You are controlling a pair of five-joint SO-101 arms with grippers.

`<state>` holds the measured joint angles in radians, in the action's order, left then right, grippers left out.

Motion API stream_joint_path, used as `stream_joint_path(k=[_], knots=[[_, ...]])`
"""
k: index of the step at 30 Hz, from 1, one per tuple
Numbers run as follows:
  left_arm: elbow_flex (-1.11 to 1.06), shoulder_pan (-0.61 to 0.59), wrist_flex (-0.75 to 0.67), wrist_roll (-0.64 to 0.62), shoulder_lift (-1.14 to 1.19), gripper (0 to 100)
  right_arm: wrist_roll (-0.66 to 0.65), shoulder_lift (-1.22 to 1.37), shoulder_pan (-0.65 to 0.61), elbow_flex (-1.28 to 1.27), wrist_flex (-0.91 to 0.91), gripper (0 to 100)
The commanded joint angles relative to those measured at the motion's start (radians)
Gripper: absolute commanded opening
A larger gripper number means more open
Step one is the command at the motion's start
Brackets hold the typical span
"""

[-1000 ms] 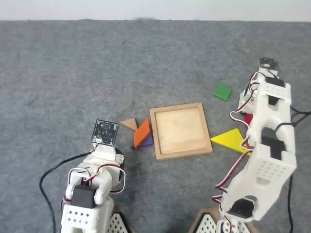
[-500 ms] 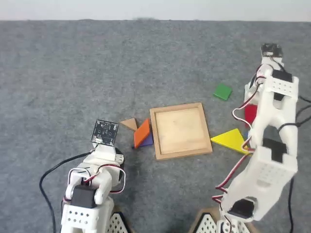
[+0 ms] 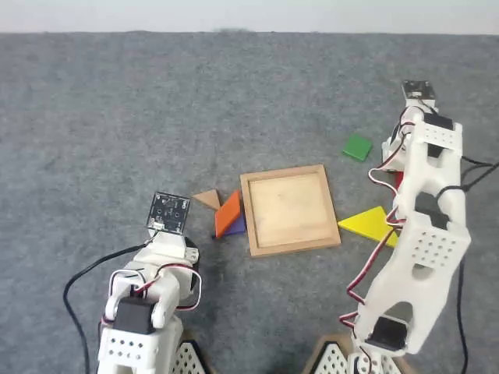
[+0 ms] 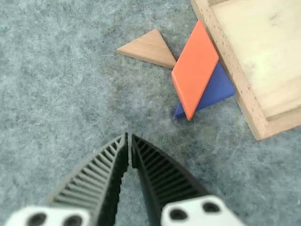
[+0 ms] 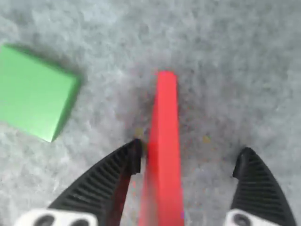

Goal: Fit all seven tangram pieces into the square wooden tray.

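The square wooden tray (image 3: 288,209) lies mid-table with nothing in it. My right gripper (image 5: 188,160) is open over the red piece (image 5: 162,141), which stands on edge between the jaws against one finger (image 5: 127,162). The green square (image 5: 35,92) lies just beyond it on the mat. From above, a sliver of the red piece (image 3: 399,181) shows beside the right arm, between the green square (image 3: 358,146) and the yellow triangle (image 3: 373,224). My left gripper (image 4: 128,139) is shut on nothing, short of the wood-coloured triangle (image 4: 149,47), orange parallelogram (image 4: 195,68) and blue triangle (image 4: 214,89).
The orange parallelogram (image 3: 228,213) leans on the tray's left rim and lies over the blue triangle (image 3: 236,226). The wood-coloured triangle (image 3: 207,198) touches its left side. Grey mat stretches bare behind the tray and to the far left.
The right arm's wrist swung right, then back left and a little farther away, now hiding more of the red piece from above. The left arm has not moved.
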<state>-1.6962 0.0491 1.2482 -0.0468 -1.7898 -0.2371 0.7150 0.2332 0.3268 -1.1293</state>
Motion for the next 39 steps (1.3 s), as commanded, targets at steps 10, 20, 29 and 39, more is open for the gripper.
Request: stream_joint_path(k=[10,20,29,39], knots=[[0.013,0.002,0.006,-0.012,-0.012,1,-0.028,0.004,-0.018,0.029,-0.031,6.5],[0.013,0.002,0.006,-0.012,-0.012,1,0.098,-0.176,-0.062,0.029,-0.225,0.7],[0.013,0.002,0.006,-0.012,-0.012,1,0.155,-0.519,-0.094,0.005,-0.45,0.7],[0.013,0.002,0.006,-0.012,-0.012,1,0.167,-1.007,-0.483,-0.555,-0.197,0.6]])
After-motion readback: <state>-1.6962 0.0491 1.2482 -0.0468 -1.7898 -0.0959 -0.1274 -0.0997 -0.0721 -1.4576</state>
